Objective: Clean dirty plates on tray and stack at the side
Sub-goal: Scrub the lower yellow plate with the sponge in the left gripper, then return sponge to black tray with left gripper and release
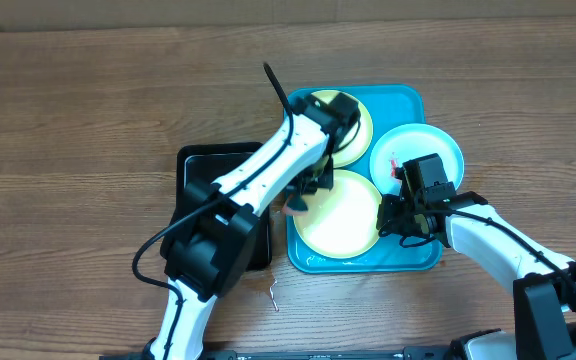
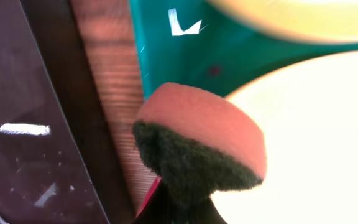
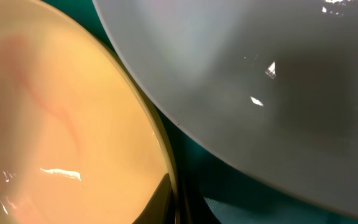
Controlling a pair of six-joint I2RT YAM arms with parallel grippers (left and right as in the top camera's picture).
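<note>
Bench [image 1: 68,120]: open wood to left and behind. Turquoise tray [image 1: 408,100]: three plates inside, crowded. Black tray [image 1: 198,165] just beside its left rim. Blue plate [image 1: 423,145] overhangs right rim. Far yellow plate [image 1: 358,125] partly under left arm. Near yellow plate [image 1: 343,215] at front. Right tool [image 1: 393,215] closed at near yellow plate's right edge. Left tool [image 1: 313,185] clamps sponge [image 2: 197,143] at its left edge.
</note>
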